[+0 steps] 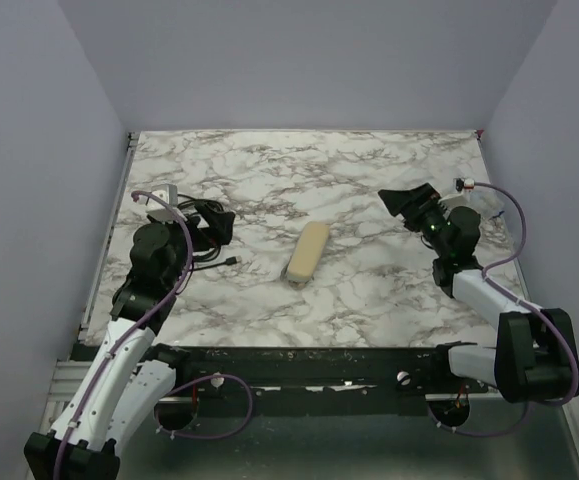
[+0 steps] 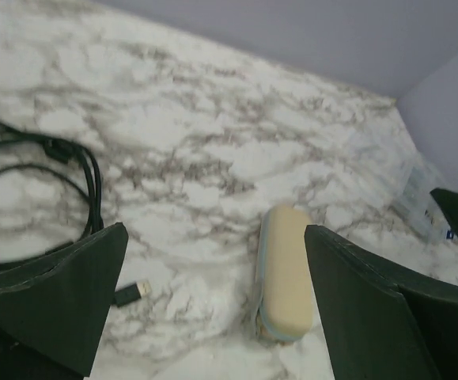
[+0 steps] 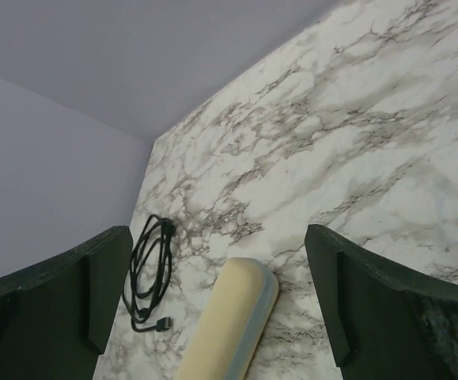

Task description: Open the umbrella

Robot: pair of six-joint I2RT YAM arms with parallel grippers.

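Top external view: left gripper (image 1: pixel 219 226) and right gripper (image 1: pixel 397 204) gape wide and empty, flanking the pale oval case (image 1: pixel 307 253) — no umbrella shows, presumably inside it — best pin one end, then part the seam.

No legible text or labels anywhere

Top view looks down; both low wrist views share the case (image 2: pixel 284 273).
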